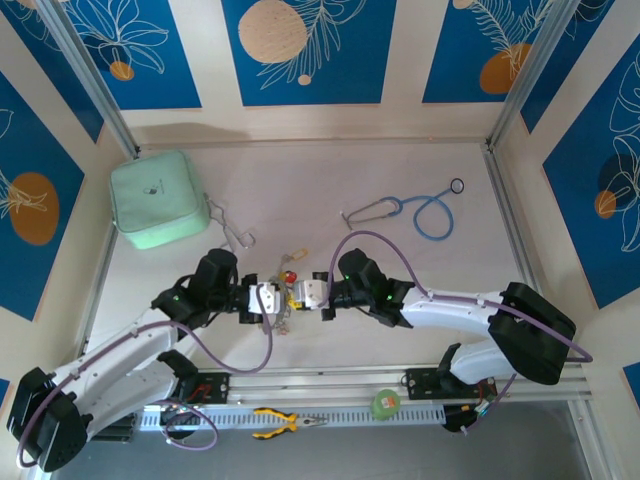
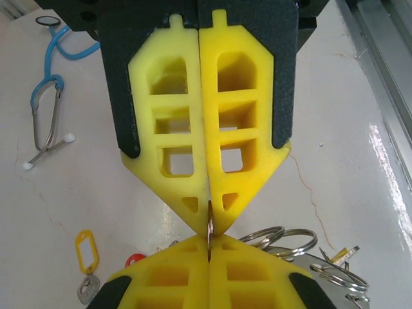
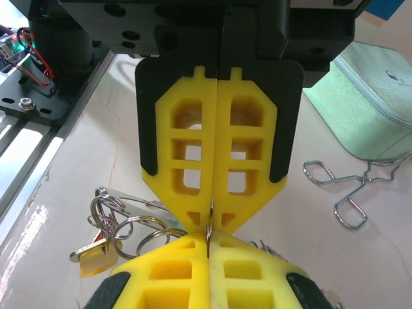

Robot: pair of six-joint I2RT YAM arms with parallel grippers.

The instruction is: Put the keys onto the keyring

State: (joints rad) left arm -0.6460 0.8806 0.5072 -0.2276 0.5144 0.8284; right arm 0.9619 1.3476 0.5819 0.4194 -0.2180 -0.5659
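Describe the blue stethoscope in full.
The stethoscope lies flat on the pale table, toward the far right. Thin blue tubing curls into a loop and ends in a small dark ring-shaped chest piece near the back. The other end forks into two silvery metal ear tubes with white tips. Nothing touches it.

You are looking at the keys (image 1: 289, 281) bunching at mid-table. A yellow-tagged key (image 2: 86, 261) is lying flat, with a red tag (image 2: 135, 259) just beside it. The keyring (image 2: 283, 239) is showing overlapping silvery loops. A thin silvery strip (image 2: 209, 226) is standing edge-on, pinched; you cannot tell key from ring.
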